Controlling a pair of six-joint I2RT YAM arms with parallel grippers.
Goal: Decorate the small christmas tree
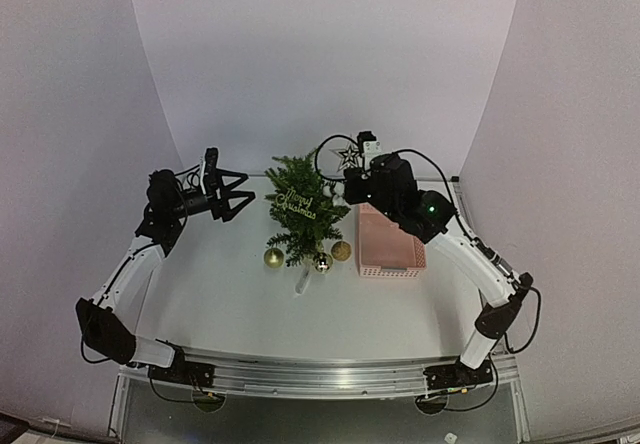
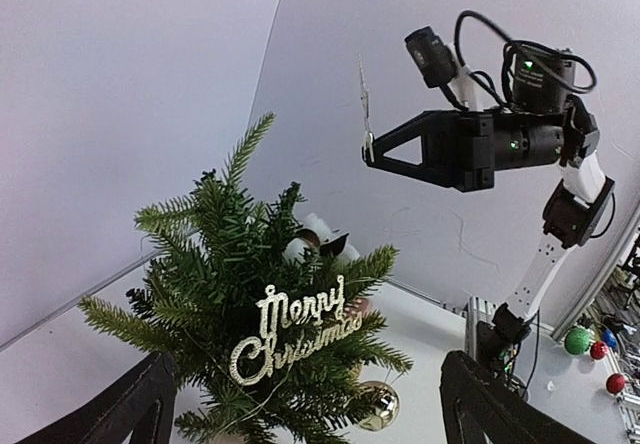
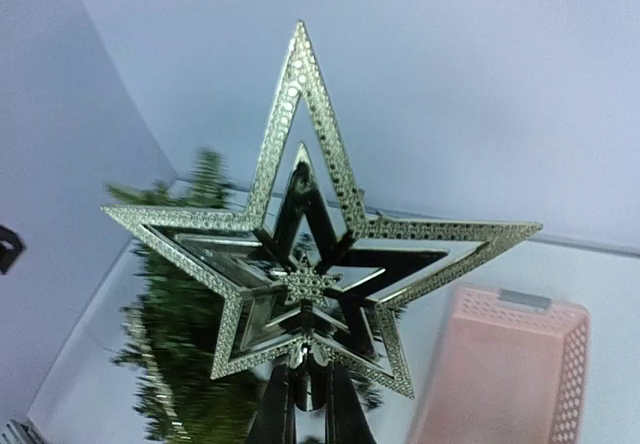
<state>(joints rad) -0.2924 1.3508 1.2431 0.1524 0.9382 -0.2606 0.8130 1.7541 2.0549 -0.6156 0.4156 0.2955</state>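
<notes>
The tree (image 1: pixel 303 209) stands upright at the back middle of the table (image 1: pixel 220 294), its long axis vertical and its tip pointing up. A glittery "Merry Christmas" sign (image 2: pixel 295 329) hangs on its front. Three baubles (image 1: pixel 322 263) sit at its foot, though we cannot tell whether they hang from low branches or lie on the table.

Just to the tree's right, a silver star (image 3: pixel 315 254) is held point-up, and the right claw (image 1: pixel 360 167) is clamped on its lower stem. In the left wrist view the star is edge-on, at about the height of the tip and off to its right. A clear gap separates them, so the star is not yet over the tip. In the right wrist view the tree is blurred, below and left of the star.

The left claw (image 1: pixel 250 186) hangs on the tree's left at mid-height. Its fingers are spread wide and aimed at the branches, and it holds nothing.

A pink basket (image 1: pixel 388 244) sits on the table to the tree's right, under the right arm.

We judge that the right arm is the nearer one for the topper. The star needs to travel leftward until it is above the tip, then come straight down along the tree's axis.
</notes>
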